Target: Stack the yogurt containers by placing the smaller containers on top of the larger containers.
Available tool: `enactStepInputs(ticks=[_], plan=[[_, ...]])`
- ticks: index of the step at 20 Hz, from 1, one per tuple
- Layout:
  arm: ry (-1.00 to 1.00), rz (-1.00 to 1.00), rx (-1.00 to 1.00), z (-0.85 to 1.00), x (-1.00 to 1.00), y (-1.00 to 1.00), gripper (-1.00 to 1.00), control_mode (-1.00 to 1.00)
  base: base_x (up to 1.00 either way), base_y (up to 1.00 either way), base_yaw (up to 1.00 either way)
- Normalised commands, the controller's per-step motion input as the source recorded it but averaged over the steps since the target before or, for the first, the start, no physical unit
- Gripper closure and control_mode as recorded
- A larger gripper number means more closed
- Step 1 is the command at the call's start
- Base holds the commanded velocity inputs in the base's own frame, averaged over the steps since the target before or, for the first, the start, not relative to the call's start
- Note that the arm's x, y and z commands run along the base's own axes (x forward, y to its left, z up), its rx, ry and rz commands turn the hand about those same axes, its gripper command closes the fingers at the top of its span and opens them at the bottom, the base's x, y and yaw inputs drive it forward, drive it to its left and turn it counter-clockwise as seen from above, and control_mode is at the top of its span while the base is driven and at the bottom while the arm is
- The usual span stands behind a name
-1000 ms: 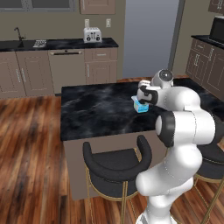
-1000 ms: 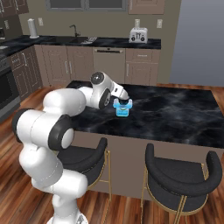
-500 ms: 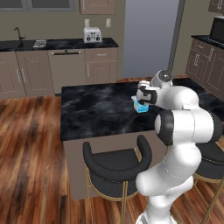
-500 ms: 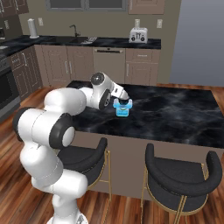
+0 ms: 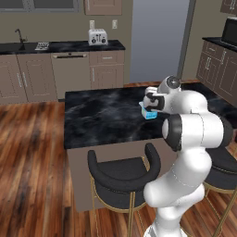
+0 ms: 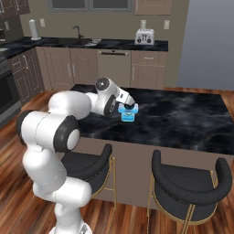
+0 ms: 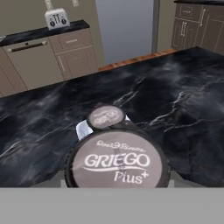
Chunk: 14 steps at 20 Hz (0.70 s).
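Only the arm has shifted slightly: end effector (image 6: 129, 109) stays over the light blue tub (image 6: 127, 114) on the black marble worktop (image 6: 183, 119), clamped on the round yogurt cup (image 7: 117, 162). Two stools (image 6: 189, 183) stand alongside; toaster (image 6: 144, 35) behind.

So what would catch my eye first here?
Probably the big white robot arm bent over the black marble island, its gripper at a light blue yogurt tub. In the hand view, a round lid reading GRIEGO Plus looms close.
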Motion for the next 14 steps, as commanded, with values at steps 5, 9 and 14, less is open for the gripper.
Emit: enactStepInputs(ticks=[5, 9, 14], plan=[[0.0, 0.0, 0.0, -0.09, 0.2, 0.0, 1.0, -1.0, 0.0, 0.0, 0.0], [0.0, 0.0, 0.0, -0.1, 0.21, 0.0, 1.0, -1.0, 0.0, 0.0, 0.0], [0.0, 0.0, 0.0, -0.09, 0.21, 0.0, 1.0, -1.0, 0.0, 0.0, 0.0]])
